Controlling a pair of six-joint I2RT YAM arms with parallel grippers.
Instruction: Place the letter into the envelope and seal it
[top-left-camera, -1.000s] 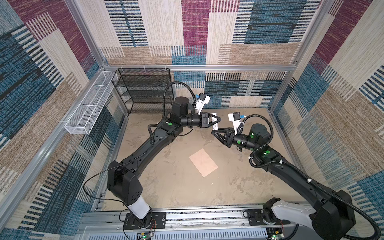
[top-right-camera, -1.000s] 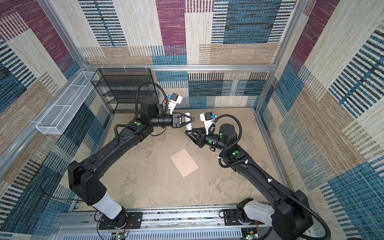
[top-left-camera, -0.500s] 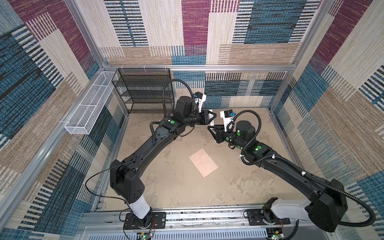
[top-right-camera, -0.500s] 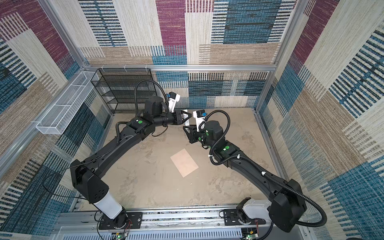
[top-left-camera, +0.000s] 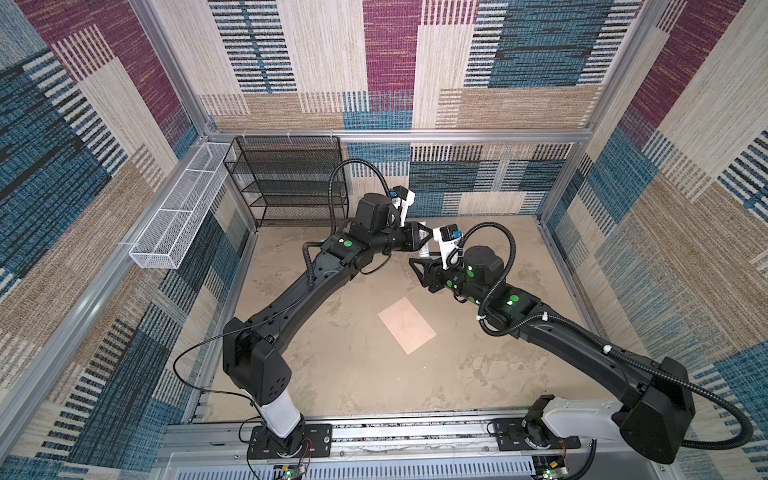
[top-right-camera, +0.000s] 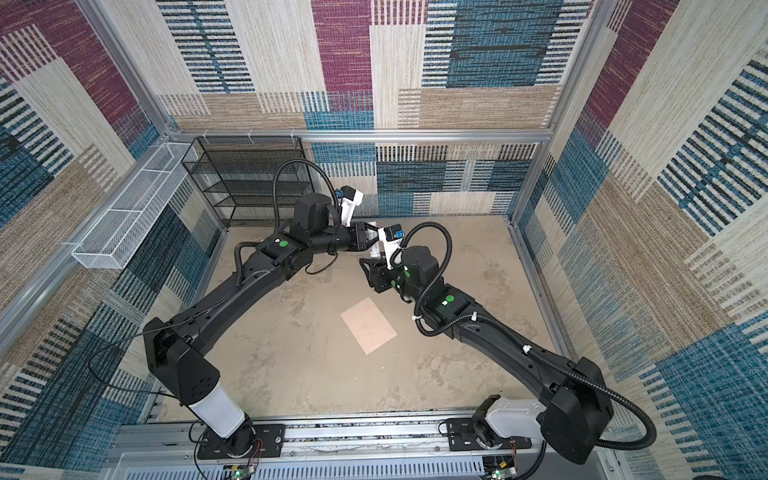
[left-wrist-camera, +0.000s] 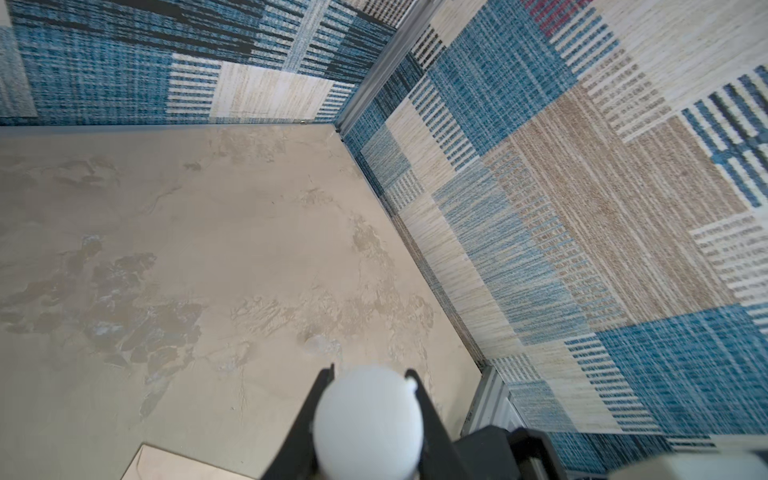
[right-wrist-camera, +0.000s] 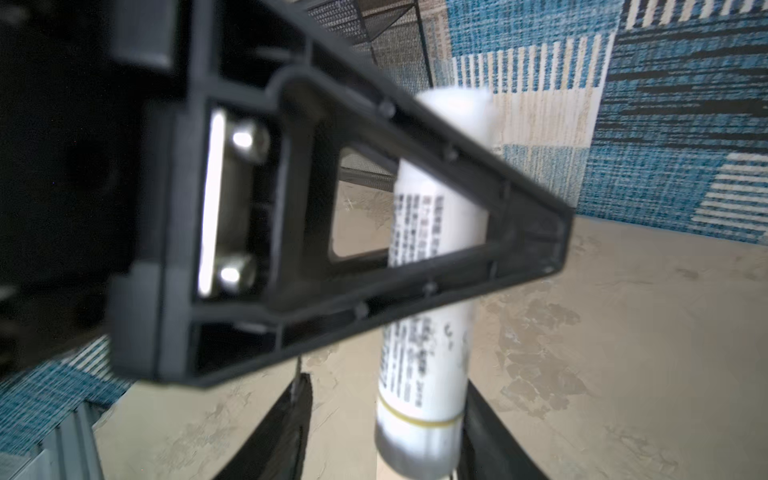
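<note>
We see the pale peach-pink rectangular paper envelope (top-left-camera: 407, 326) (top-right-camera: 368, 326) lying flat on the mottled beige tabletop (top-left-camera: 332, 374), near the middle. In both top views its long axis runs from about 11 o'clock to 5 o'clock. The letter shows in none of the views, so we cannot tell whether it is already inside.

Both hands hang above the tabletop at about 12 o'clock from the envelope, well apart from it. The left hand (top-left-camera: 424, 243) (left-wrist-camera: 369, 374) grips a white cylindrical tube with fine printed text (right-wrist-camera: 419, 374). In the left wrist view its round white end sits tight between the 2 black fingers (left-wrist-camera: 428, 415). We take the tube for a glue stick for the flap.

The right hand (top-left-camera: 422, 266) (right-wrist-camera: 388, 382) faces it from roughly 5 o'clock. Its jaws stand parted on either side of the tube's grey end, with a gap showing on 1 side, so it grips nothing. In both top views the tube's long axis runs roughly 12 to 6 o'clock, with the grey end toward the right hand.

We judge that the coming move turns on that grey end: the right hand sits in line to close on it and twist it about the tube's axis. The right hand is slightly nearer the envelope than the left.
</note>
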